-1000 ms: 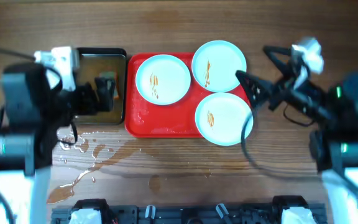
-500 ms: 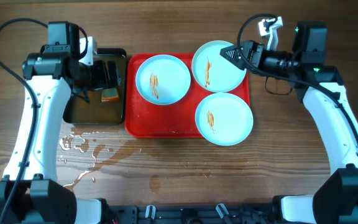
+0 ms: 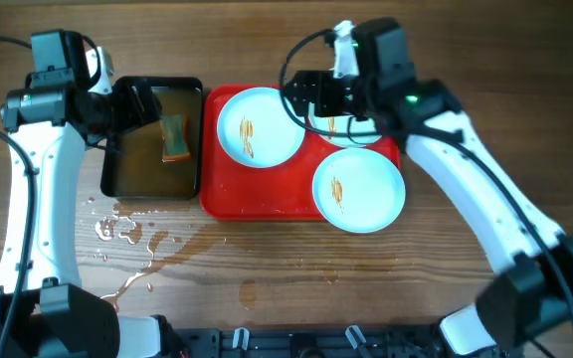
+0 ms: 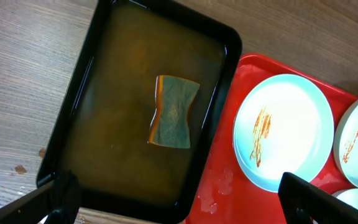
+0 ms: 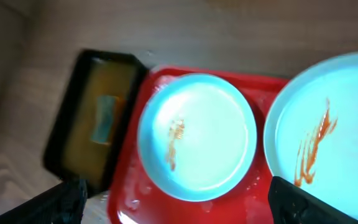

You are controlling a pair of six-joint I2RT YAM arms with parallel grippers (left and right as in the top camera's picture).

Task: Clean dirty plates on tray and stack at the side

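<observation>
No legible text or markings anywhere

back-right plate point(image 5: 328, 137): under right arm point(image 3: 466, 174) | left plate point(image 3: 260, 125), front plate point(image 3: 358, 189): open above | sponge point(image 4: 174, 112) in pan point(image 4: 73, 106): unobstructed

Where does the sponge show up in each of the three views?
Overhead: sponge at upper left, in the black pan left of the red tray.
Left wrist: sponge near the centre, in the black pan.
Right wrist: sponge at left, blurred, in the black pan.
Shared landmark: the black pan of brownish water.
</observation>
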